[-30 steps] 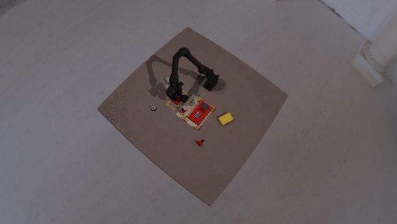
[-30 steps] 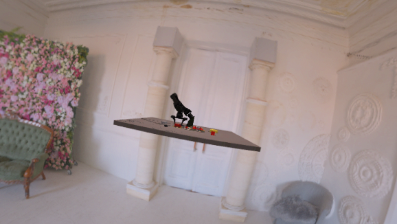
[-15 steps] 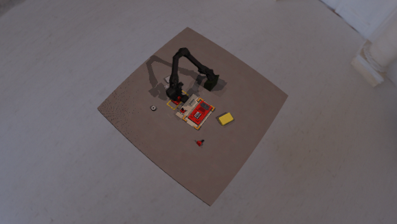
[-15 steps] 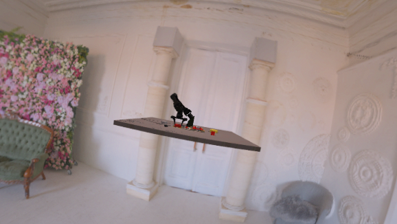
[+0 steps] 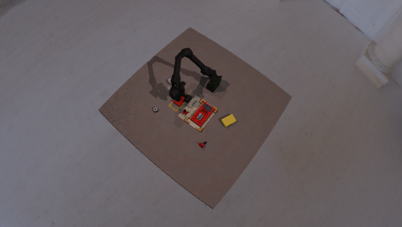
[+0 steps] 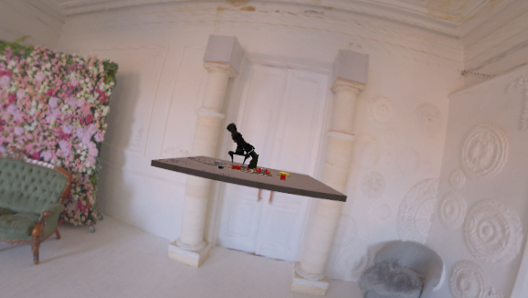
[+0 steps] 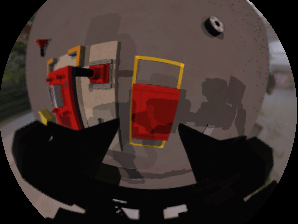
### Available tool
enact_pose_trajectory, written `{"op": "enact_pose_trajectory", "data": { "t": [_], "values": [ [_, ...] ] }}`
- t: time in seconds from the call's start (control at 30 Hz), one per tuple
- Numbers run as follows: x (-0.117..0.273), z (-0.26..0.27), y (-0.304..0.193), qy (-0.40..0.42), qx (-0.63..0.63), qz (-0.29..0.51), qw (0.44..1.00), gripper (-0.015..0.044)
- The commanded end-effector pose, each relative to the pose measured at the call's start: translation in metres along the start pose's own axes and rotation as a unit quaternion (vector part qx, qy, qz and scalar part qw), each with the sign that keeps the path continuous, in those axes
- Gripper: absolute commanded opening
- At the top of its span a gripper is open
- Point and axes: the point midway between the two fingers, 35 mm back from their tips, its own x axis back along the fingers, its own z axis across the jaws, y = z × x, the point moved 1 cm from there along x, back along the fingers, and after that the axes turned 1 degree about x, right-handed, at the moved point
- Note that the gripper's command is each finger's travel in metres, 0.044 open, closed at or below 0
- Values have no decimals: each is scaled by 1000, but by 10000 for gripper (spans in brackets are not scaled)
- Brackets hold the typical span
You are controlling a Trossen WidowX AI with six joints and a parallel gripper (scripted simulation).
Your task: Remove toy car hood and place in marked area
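The red hood (image 7: pixel 154 112) (image 5: pixel 179 102) (image 6: pixel 236 167) lies flat, apparently on the table, over the nearer part of the yellow outline (image 7: pixel 159 60) (image 5: pixel 172 108) in the wrist view. The outline's far end and near line show past it; its right line is partly covered by the hood's edge. My gripper (image 7: pixel 149 124) (image 6: pixel 238 162) is open, one finger on each side of the hood, with gaps visible between fingertips and hood in the wrist view. The height of the fingertips is hard to judge. The red toy car (image 7: pixel 70 100) (image 5: pixel 199 122) sits beside the outline, without the hood.
A beige board (image 7: pixel 107 52) with orange corner marks and a red block (image 7: pixel 100 74) carrying a black peg adjoins the car. A wheel (image 5: pixel 155 109) (image 7: pixel 215 25), a yellow block (image 5: pixel 229 120) and a small red part (image 5: pixel 202 145) lie around. The arm's black base (image 5: pixel 213 84) stands behind.
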Motion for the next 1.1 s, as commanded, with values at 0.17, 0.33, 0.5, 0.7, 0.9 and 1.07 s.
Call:
{"op": "enact_pose_trajectory", "data": {
  "t": [0.17,0.33,0.5,0.7,0.9,1.07],
  "values": [
    [44,-3,1,-6,-6,-14,1000,440],
    [44,-3,1,-6,-6,-14,1000,440],
    [44,-3,1,-6,-6,-14,1000,440],
    [44,-3,1,-6,-6,-14,1000,440],
    [44,-3,1,-6,-6,-14,1000,440],
    [44,-3,1,-6,-6,-14,1000,440]
  ]
}}
